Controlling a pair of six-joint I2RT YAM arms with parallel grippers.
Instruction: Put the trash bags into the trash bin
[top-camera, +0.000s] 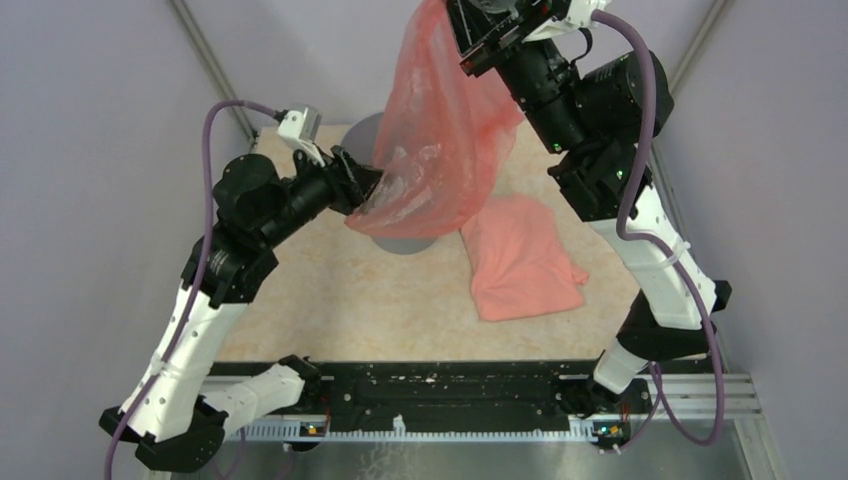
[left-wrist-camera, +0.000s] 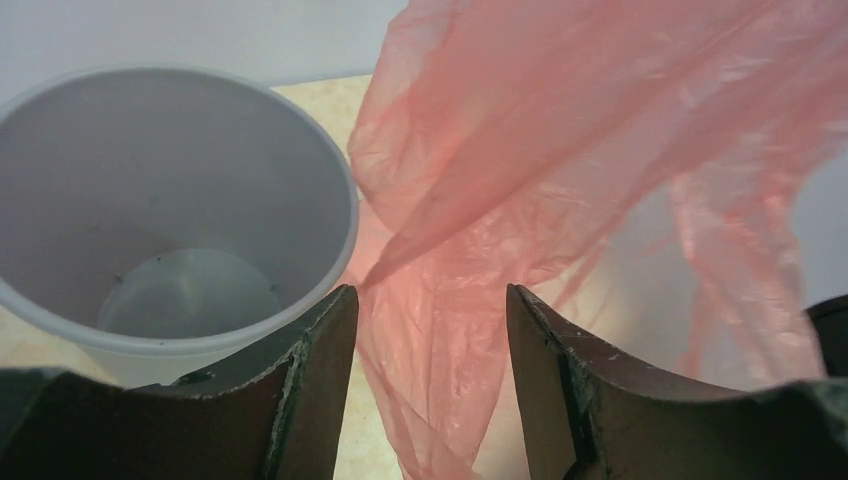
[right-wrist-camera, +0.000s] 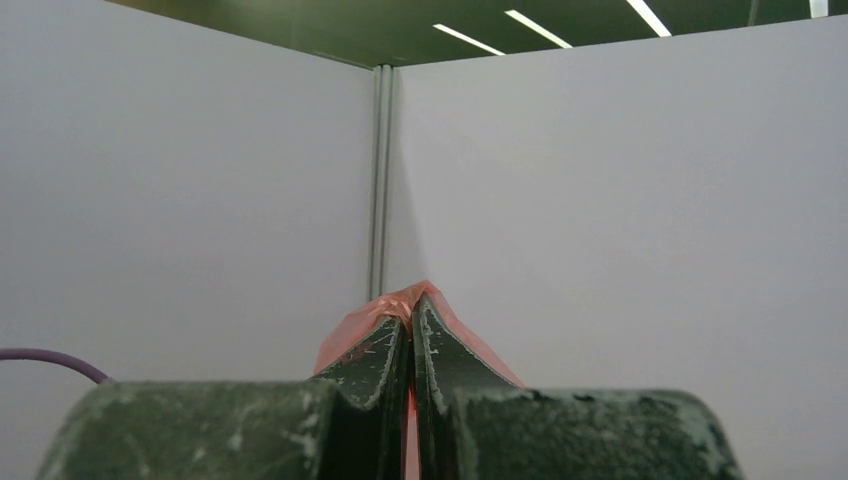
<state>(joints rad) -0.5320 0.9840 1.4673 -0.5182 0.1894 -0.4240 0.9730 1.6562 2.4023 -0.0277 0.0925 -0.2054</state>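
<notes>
My right gripper is raised high at the back and shut on the top of an orange-pink trash bag, whose film pokes out past its closed fingertips. The bag hangs down over the grey trash bin, mostly covering it. My left gripper is open at the bag's lower edge; the film hangs between its spread fingers. The bin stands upright and empty just below them. A second bag lies folded flat on the table.
The beige tabletop is enclosed by grey walls on three sides, with a metal corner post behind. The arm bases and a black rail run along the near edge.
</notes>
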